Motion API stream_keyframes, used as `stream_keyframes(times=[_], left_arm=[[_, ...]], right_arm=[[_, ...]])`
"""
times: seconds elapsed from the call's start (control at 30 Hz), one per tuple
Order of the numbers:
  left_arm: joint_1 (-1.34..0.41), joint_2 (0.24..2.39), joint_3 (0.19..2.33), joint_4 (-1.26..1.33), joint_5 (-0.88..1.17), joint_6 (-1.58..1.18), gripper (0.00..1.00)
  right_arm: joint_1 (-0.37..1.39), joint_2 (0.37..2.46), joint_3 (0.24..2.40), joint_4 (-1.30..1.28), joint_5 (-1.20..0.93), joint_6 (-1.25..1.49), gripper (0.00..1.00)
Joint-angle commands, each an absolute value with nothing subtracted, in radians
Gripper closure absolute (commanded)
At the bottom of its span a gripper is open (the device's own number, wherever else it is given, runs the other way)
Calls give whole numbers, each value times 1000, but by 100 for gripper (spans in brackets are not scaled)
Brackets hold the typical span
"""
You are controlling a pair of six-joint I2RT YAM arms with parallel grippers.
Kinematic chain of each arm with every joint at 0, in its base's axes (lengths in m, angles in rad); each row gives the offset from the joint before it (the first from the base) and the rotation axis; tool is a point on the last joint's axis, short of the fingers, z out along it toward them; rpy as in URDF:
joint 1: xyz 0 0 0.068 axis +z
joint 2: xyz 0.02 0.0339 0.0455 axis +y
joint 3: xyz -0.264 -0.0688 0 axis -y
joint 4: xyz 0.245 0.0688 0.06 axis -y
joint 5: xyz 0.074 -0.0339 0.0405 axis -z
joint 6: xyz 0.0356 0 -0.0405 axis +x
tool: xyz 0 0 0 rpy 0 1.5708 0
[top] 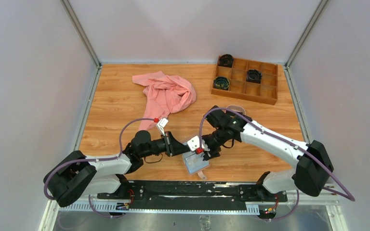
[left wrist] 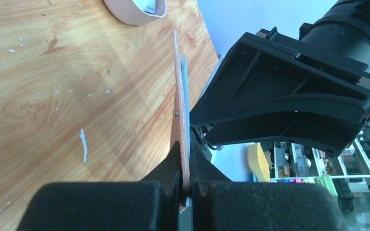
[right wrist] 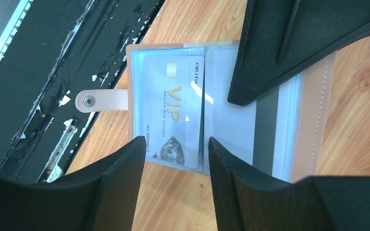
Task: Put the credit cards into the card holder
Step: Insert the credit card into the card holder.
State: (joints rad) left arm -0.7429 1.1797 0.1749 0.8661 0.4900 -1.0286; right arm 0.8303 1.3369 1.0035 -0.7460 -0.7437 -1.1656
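The card holder (top: 196,163) is held open above the table near its front edge, light blue pockets up. My left gripper (top: 179,150) is shut on its tan flap, which the left wrist view shows edge-on between the fingers (left wrist: 173,166). In the right wrist view a whitish VIP credit card (right wrist: 173,110) sits in the left pocket. A second card with a dark stripe (right wrist: 265,130) sits in the right pocket. The strap with its snap stud (right wrist: 101,100) points toward the table edge. My right gripper (right wrist: 176,149) hangs open at the holder's right edge, with nothing between its fingers.
A pink cloth (top: 166,94) lies crumpled at the back centre. A wooden compartment box (top: 245,79) with dark coils stands at the back right. The pinkish tray (left wrist: 137,9) sits beyond the holder, mostly behind the right arm (top: 270,139). The black base rail (top: 192,190) runs along the front.
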Motion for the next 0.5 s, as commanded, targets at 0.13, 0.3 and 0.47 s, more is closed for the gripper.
stream_keyframes(times=[0.13, 0.3, 0.47], left_arm=[[-747, 1189, 199, 938, 511, -1063, 100], [-747, 1198, 194, 972, 512, -1079, 100], [-747, 1199, 194, 979, 509, -1081, 100]], right_arm=[[842, 1359, 990, -781, -772, -1184, 47], [849, 1374, 990, -781, -769, -1177, 47], [864, 1384, 988, -782, -771, -1175, 47]])
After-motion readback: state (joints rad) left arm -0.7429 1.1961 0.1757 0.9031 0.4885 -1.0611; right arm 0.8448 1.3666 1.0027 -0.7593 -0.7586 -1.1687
